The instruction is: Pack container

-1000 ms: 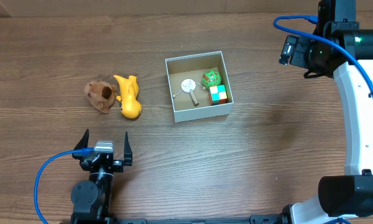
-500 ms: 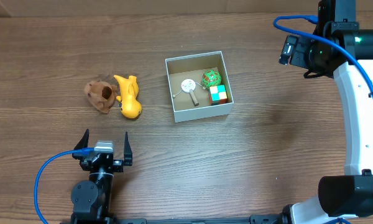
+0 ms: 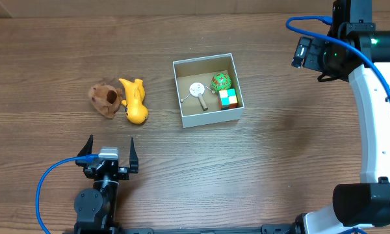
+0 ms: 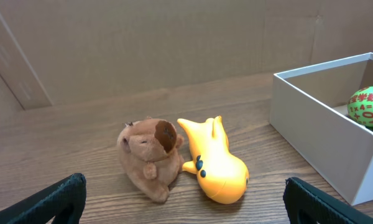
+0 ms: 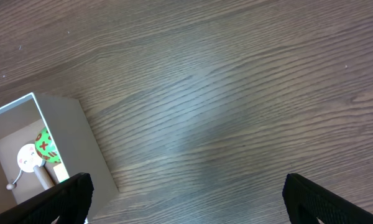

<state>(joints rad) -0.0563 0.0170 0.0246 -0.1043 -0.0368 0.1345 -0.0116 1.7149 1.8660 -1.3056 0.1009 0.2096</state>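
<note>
Sitting on the desk (image 3: 279,162), the container (image 3: 211,117) lies ahead-right of the left claw (image 3: 110,140), left of the right claw (image 5: 186,190); both gape wide, empty.

On the worktop (image 3: 279,162), ahead of the left jaws: plush animal (image 4: 150,155) at left, touching the plastic toy (image 4: 214,163) at right. The container (image 4: 311,134) lies farther right, holding a ball (image 4: 368,106), cube (image 3: 228,98) and handled toy (image 3: 197,91). It lies left of the right jaws.

You see a white container (image 3: 211,118) with a brown inside, a green red-marked ball (image 3: 221,82), a checkered cube (image 3: 228,98), a yellow toy (image 3: 134,101) and a brown plush (image 3: 104,99).
</note>
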